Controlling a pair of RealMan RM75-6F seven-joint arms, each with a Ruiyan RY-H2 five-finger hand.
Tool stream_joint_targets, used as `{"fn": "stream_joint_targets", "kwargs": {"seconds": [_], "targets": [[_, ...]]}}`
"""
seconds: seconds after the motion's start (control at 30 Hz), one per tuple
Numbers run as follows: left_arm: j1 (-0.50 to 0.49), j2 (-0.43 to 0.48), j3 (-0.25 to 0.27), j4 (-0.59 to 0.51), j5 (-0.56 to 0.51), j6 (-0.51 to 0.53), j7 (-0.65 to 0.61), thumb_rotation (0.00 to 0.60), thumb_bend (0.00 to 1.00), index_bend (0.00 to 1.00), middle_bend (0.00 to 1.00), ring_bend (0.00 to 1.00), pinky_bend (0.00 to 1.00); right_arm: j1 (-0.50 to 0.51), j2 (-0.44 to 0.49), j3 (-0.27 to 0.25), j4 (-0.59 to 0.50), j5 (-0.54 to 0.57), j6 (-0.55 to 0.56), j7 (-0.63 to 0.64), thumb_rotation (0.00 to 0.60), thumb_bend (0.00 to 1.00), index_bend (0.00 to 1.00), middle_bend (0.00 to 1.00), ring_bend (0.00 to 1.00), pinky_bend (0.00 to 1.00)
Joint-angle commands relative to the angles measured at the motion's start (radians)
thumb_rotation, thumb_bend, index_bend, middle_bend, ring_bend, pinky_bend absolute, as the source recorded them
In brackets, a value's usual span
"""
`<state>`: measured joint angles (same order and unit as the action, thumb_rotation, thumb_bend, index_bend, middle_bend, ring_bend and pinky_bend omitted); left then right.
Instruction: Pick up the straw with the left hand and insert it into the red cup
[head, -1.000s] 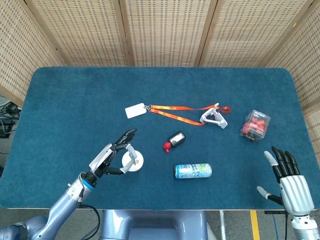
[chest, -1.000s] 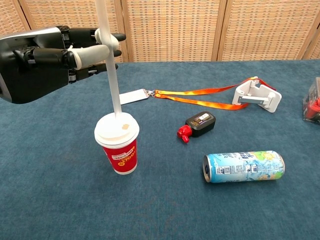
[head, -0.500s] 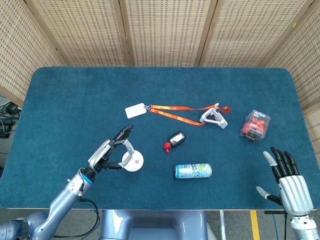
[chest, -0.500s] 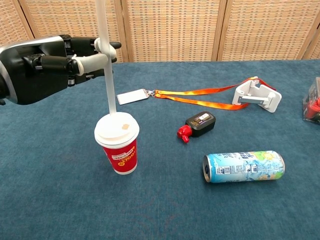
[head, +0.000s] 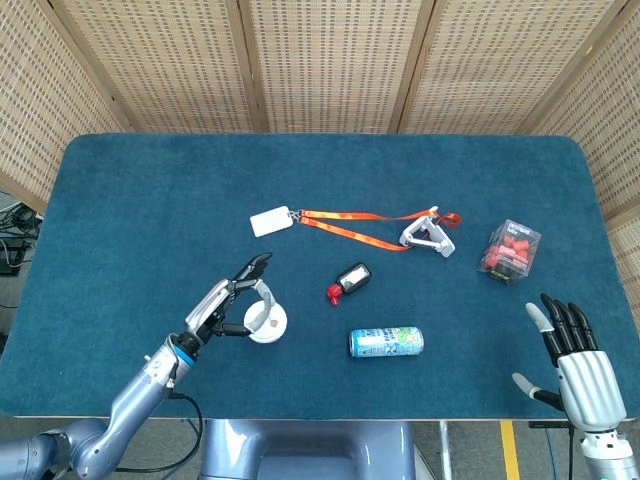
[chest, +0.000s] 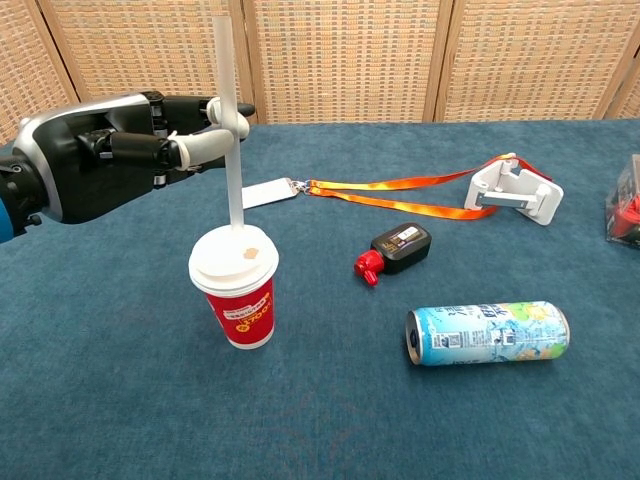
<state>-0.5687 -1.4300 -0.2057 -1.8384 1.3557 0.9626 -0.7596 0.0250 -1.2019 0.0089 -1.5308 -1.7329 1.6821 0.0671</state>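
Your left hand (chest: 120, 160) pinches the straw (chest: 230, 150) near upright, tip on the lid of the red cup (chest: 236, 290) at the table's front left (hole sits just beside it). Push straight down the straw's axis. Right hand (head: 580, 365) is empty, fingers spread, well apart.

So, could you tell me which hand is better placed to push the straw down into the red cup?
Left. The left hand already pinches the straw above the red cup; the right hand is far off, holding nothing.
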Motion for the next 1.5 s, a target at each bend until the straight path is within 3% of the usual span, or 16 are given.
{"fn": "stream_joint_targets", "kwargs": {"seconds": [0.03,0.97,1.03,1.1,1.17,1.27,1.5], "targets": [[-0.003,-0.002,0.001,0.001,0.000,-0.002,-0.001,0.600,0.45,0.64,0.00,0.00,0.00,0.000,0.000,0.000,0.000,-0.001,0.000,-0.001,0.600,0.05,0.10,0.00,0.00,0.00],[-0.017,-0.055,0.044,0.105,0.051,0.001,-0.049,0.600,0.45,0.63,0.00,0.00,0.00,0.001,0.000,-0.003,-0.001,-0.005,-0.001,-0.002,0.600,0.05,0.10,0.00,0.00,0.00],[-0.019,-0.049,0.053,0.111,0.064,-0.001,-0.047,0.600,0.45,0.58,0.00,0.00,0.00,0.001,0.000,-0.002,-0.001,-0.004,0.000,-0.002,0.600,0.05,0.10,0.00,0.00,0.00],[-0.023,-0.041,0.060,0.114,0.080,-0.005,-0.055,0.600,0.42,0.46,0.00,0.00,0.00,0.001,0.000,-0.003,-0.001,-0.004,0.000,-0.001,0.600,0.05,0.10,0.00,0.00,0.00],[-0.029,-0.032,0.068,0.120,0.097,-0.011,-0.060,0.600,0.37,0.25,0.00,0.00,0.00,0.001,0.000,-0.003,-0.001,-0.005,0.000,-0.001,0.600,0.05,0.10,0.00,0.00,0.00],[-0.035,-0.022,0.076,0.126,0.112,-0.016,-0.060,0.600,0.35,0.03,0.00,0.00,0.00,0.001,0.000,-0.003,-0.001,-0.005,0.000,-0.002,0.600,0.05,0.10,0.00,0.00,0.00],[-0.039,-0.006,0.080,0.128,0.119,-0.007,-0.065,0.600,0.35,0.00,0.00,0.00,0.00,0.001,0.000,-0.003,0.000,-0.005,0.000,-0.001,0.600,0.05,0.10,0.00,0.00,0.00]]}}
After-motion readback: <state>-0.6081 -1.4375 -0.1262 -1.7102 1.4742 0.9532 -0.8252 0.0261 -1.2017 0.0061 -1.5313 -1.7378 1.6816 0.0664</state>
